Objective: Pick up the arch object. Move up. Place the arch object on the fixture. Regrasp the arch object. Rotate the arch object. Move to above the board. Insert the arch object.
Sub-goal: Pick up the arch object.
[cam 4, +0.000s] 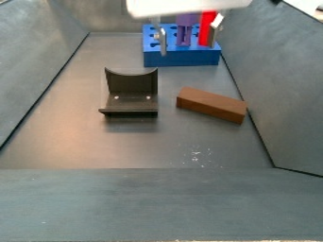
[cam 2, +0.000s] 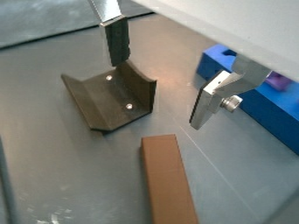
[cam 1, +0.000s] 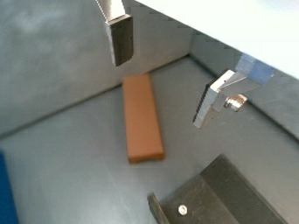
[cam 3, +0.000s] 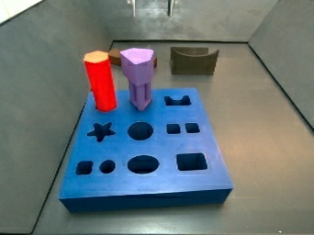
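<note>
The arch object (cam 4: 211, 104) lies flat on the grey floor, on its long side, just beside the fixture (cam 4: 128, 93) and apart from it. In both wrist views it sits below my fingers (cam 1: 121, 39), untouched. My gripper (cam 2: 158, 79) hangs above the floor with jaws spread wide and nothing between them. The board (cam 3: 145, 151) stands farther off, with a red peg (cam 3: 99, 81) and a purple peg (cam 3: 138, 78) upright in it.

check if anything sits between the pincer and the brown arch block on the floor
Nothing visible does. The pincer hangs open above the arch object, which lies flat on the bare floor, with empty space between its fingers. The fixture stands off to one side, and the board farther away.
</note>
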